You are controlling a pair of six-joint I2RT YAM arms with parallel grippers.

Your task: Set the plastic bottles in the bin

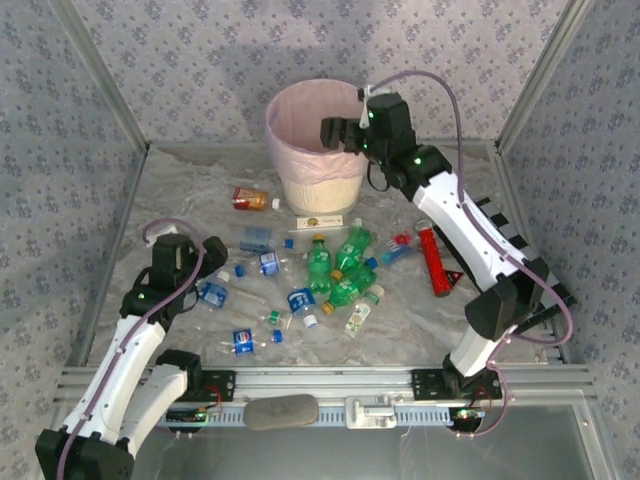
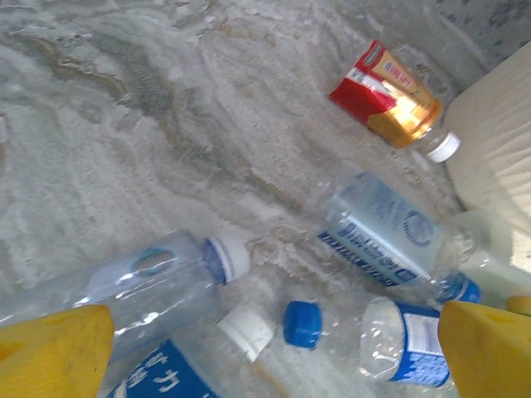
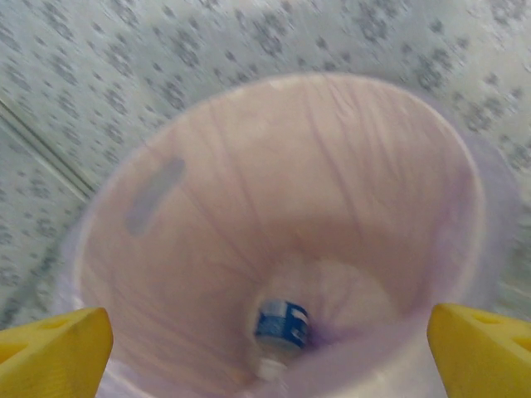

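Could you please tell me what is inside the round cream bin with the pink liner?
One clear plastic bottle with a blue label lies at the bottom of the pink-lined cream bin. Its near rim hides part of the floor.

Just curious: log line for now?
left gripper open over loose bottles | right gripper open over bin | one bottle inside

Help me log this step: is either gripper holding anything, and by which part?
Nothing is held. The left gripper is open above loose bottles; the right gripper is open over the bin, one bottle inside.
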